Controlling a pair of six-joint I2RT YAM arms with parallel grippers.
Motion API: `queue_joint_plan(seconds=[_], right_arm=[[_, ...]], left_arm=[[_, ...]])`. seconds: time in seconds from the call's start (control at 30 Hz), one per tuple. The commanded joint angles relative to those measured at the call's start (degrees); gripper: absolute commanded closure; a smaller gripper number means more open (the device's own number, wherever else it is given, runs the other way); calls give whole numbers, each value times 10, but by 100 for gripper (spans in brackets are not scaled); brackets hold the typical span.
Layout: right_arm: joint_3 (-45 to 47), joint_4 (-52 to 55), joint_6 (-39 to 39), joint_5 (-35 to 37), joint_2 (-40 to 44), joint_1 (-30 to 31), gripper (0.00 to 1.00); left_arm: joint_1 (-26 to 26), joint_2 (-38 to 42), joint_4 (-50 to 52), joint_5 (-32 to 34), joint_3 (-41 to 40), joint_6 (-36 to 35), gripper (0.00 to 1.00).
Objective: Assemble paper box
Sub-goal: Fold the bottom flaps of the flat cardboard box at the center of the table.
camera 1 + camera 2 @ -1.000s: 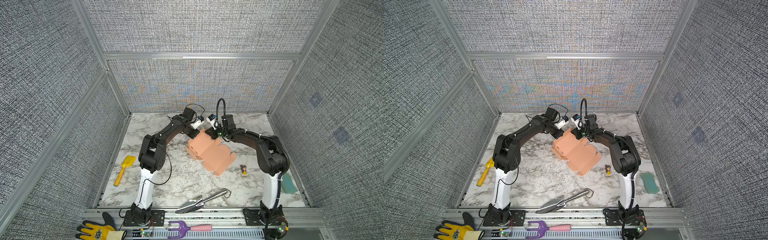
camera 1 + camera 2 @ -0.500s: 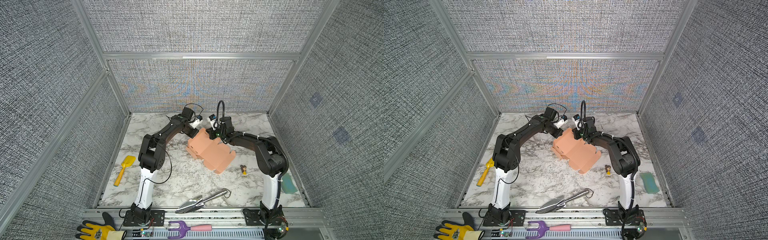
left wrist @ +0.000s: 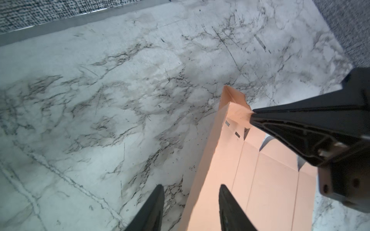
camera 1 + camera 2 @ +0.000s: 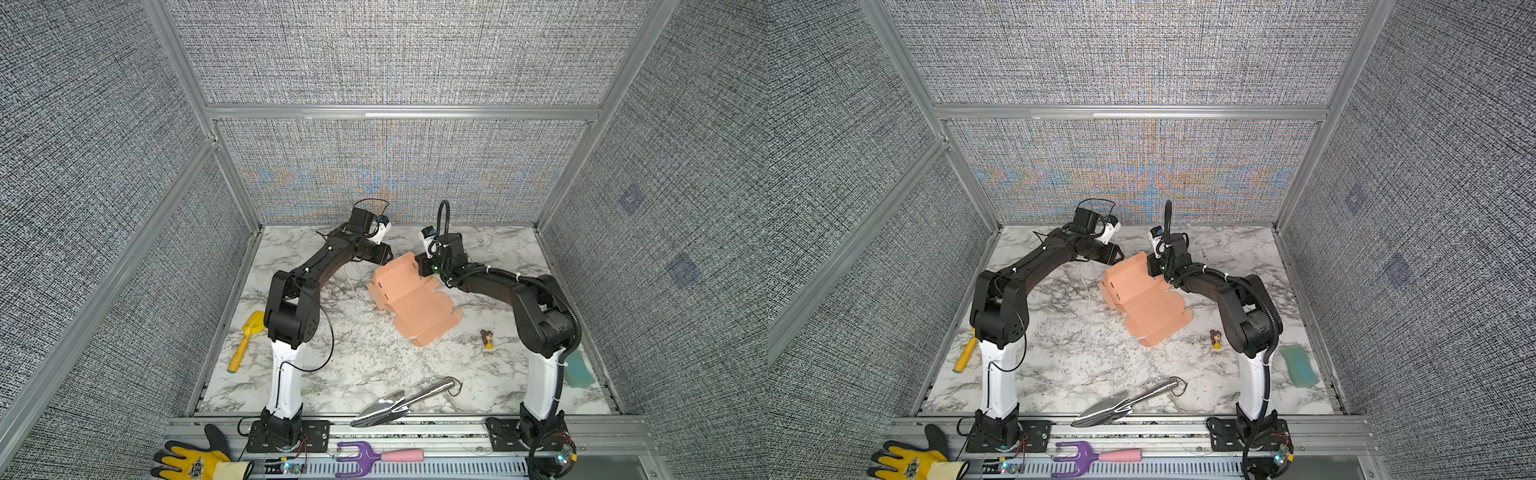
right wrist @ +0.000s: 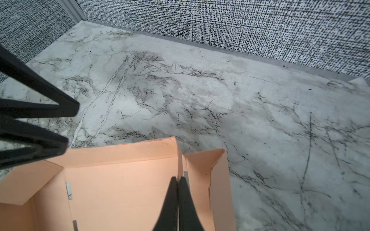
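The salmon-pink paper box lies partly folded in the middle of the marble table, seen in both top views. Some of its walls at the far end stand up, and its near flaps lie flat. My right gripper is shut on an upright wall of the paper box at its far right corner. In the left wrist view, the right gripper pinches that corner. My left gripper is open at the far left edge of the box, one finger over marble, the other over cardboard.
A yellow toy shovel lies at the left edge. A metal trowel lies at the front. A small figurine and a teal sponge are at the right. A yellow glove and a purple hand fork rest on the front rail.
My left gripper has opened, let go of the box's far edge and drawn back a little. My right gripper has closed fully on the box's wall. The box has turned a little, its near end swinging to the left.
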State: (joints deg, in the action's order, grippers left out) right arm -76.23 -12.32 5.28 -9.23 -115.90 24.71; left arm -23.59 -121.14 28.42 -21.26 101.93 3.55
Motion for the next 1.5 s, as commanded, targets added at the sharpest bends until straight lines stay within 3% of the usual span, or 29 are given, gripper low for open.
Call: queue_joint_plan(seconds=[0.0,0.23,0.6,1.1,1.47], right_arm=[[-16,23,36,42,-3,5,100],[-32,64,88,91,0,10,100],[-52,98,146,127,-10,12,100],[-54,110,188,143,-13,12,100],[-52,120,190,153,-10,10,100]], left_arm=[[1,22,-49,0,-23,76,52],[4,46,-63,47,-77,164,53],[-1,33,-106,47,-114,246,64],[-11,3,-125,26,-92,285,67],[25,66,-117,35,-128,265,58]])
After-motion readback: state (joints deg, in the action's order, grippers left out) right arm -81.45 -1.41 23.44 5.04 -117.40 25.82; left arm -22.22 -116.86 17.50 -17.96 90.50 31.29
